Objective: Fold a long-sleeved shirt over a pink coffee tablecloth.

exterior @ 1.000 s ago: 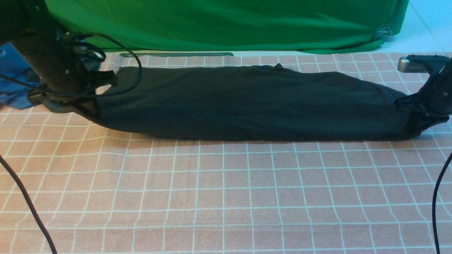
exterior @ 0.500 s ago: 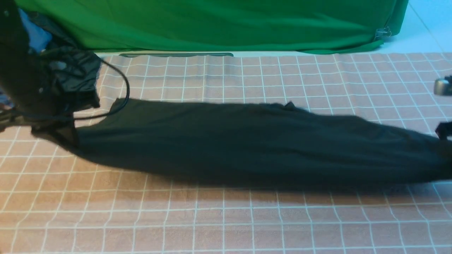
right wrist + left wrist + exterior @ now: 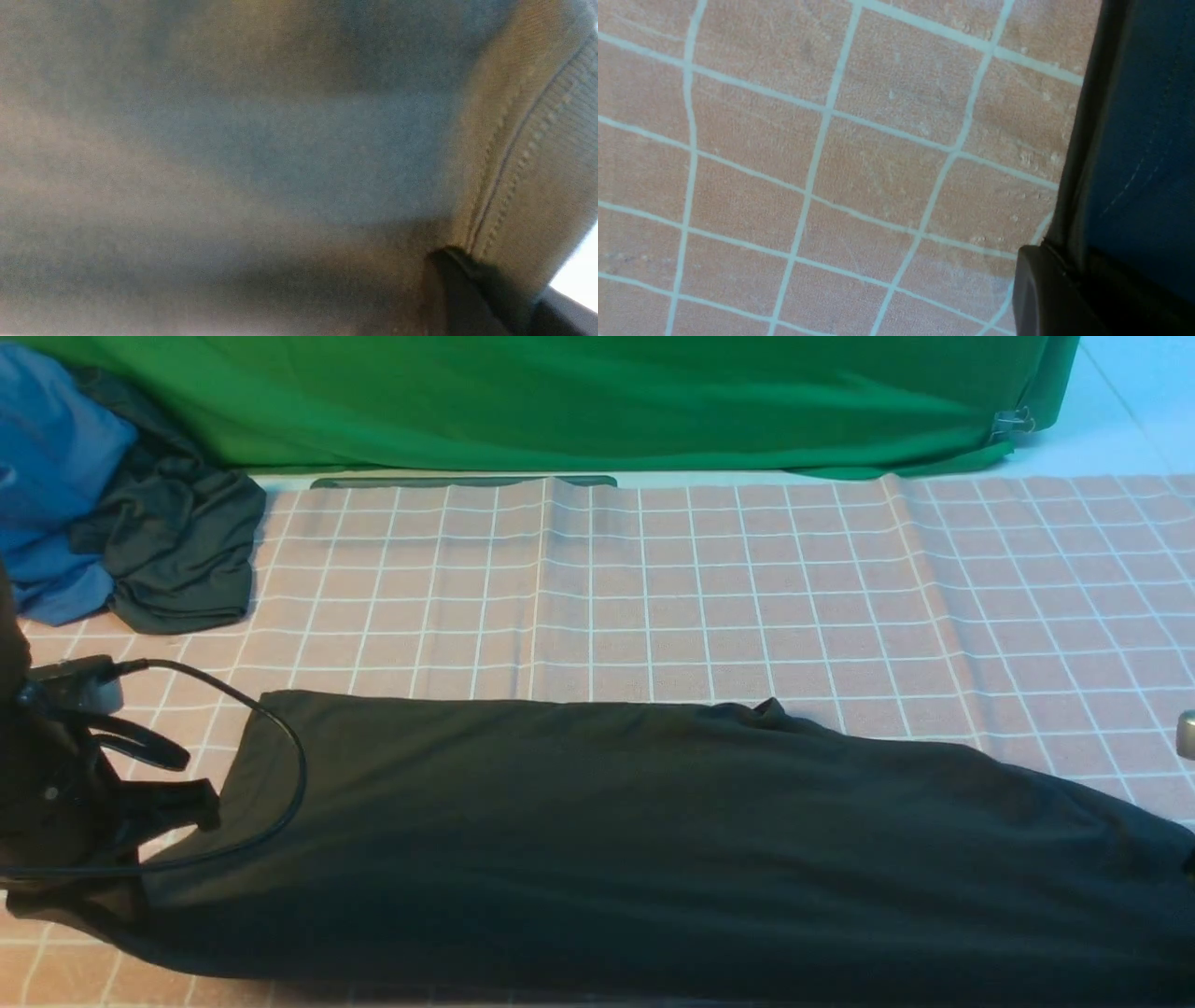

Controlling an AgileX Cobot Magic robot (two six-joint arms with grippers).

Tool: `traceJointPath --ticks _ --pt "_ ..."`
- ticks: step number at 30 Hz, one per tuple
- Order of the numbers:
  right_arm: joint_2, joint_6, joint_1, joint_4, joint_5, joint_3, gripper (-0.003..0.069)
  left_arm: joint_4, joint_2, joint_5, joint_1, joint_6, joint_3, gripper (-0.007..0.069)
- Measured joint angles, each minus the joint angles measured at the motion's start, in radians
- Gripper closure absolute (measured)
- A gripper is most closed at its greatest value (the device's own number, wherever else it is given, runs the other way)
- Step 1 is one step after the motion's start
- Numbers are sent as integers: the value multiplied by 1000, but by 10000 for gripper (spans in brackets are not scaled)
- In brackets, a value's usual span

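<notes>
Shirt (image 3: 653, 840) axis: left to right across the tablecloth (image 3: 747, 597), between both grippers.
Left gripper (image 3: 103, 887): clamped on its own end.
Right gripper (image 3: 467, 294): pinching the opposite hem.

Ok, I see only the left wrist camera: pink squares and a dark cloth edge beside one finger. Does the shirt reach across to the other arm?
Observer: Yes. In the front view the long-sleeved shirt lies as one long band across the pink coffee tablecloth, up to the picture's right edge.
Operator: And does the right gripper hold it?
Observer: The right wrist view shows the shirt's ribbed, stitched edge running into the right gripper; it looks clamped.
Operator: Is anything else near the shirt?
Observer: A dark garment bunched with blue cloth lies at the far left, apart from the shirt.
</notes>
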Motion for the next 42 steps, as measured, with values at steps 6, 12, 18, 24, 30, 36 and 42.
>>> traceJointPath --ticks 6,12,18,24,30,36,42 --pt "-1 17 0 -22 -8 0 357 32 -1 -9 1 -23 3 411" --pt "-1 74 -1 -26 20 -41 88 28 -2 1 1 -41 5 197" --pt "-1 79 -1 -10 -45 -75 -20 -55 -2 0 1 -29 5 118" --pt "62 80 -1 0 -92 -76 -27 -127 -10 3 1 21 6 137" --pt "153 81 -1 10 -112 -78 -11 -145 -102 -7 1 35 7 236" --pt "167 28 -1 63 -109 -85 305 -229 -214 -44 1 87 7 337" --pt "173 -2 -1 65 -73 -117 578 -247 -297 -64 1 115 7 441"
